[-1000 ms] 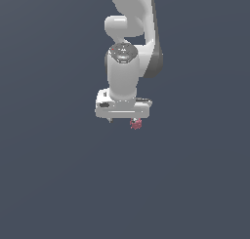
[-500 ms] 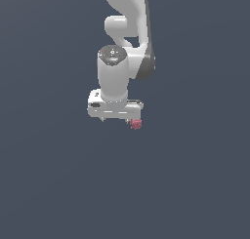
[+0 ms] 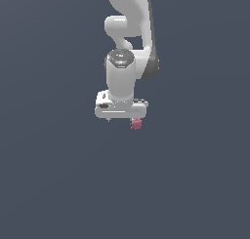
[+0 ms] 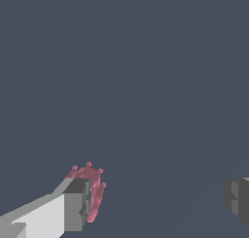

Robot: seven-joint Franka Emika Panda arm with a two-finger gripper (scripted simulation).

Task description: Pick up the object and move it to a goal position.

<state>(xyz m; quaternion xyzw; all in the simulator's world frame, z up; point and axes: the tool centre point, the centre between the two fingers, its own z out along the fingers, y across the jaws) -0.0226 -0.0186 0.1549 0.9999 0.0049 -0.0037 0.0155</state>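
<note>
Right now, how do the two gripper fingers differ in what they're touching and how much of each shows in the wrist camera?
One finger has the bumpy pink-red object partly hidden behind its tip; the other finger has only bare floor beside it. The first finger shows its white body and grey pad; the second is cut off by the frame edge, showing only its grey tip. Both have blocky grey pads, and the jaws stand wide apart.

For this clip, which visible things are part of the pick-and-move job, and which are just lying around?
Part of the job:
- red-pink bumpy object, beside one finger of the gripper, not clamped
- gripper, jaws wide apart

Just lying around:
- no loose items visible; only the plain grey surface
</note>
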